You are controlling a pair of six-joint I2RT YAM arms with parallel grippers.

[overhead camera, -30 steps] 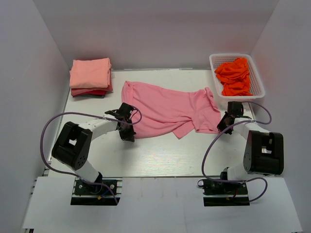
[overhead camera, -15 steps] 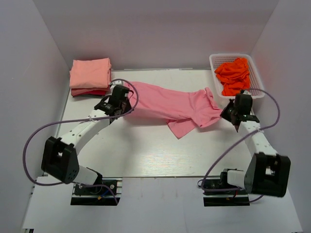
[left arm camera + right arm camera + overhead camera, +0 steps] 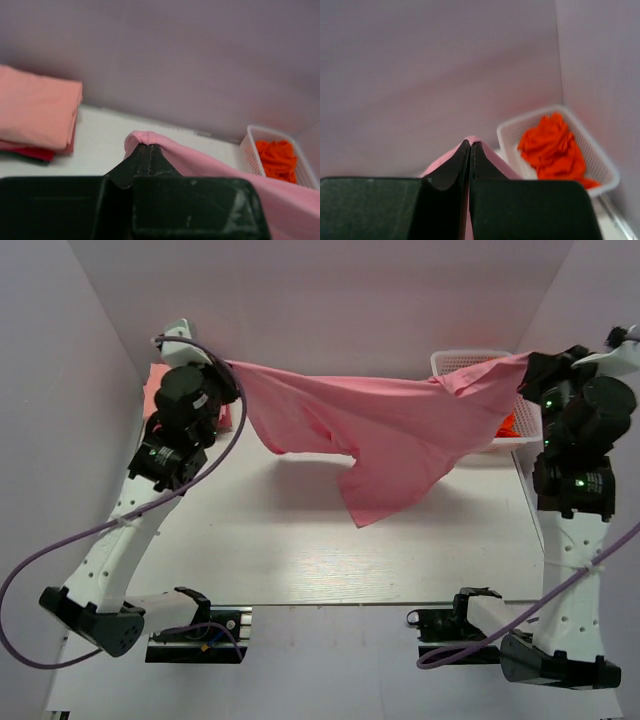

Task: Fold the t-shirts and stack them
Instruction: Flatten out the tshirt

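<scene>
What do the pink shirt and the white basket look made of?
pink t-shirt: soft, thin knit cloth with a matte finish, possibly cotton jersey. It sags and drapes in loose folds where it hangs.
white basket: rigid moulded plastic, probably slightly glossy. Its open lattice walls and rim keep a crisp shape.

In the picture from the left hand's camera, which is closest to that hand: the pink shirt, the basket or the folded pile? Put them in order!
1. Pink shirt: pinched in the left hand.
2. Folded pile: off to the left.
3. Basket: far off at the right, holding orange shirts.
</scene>
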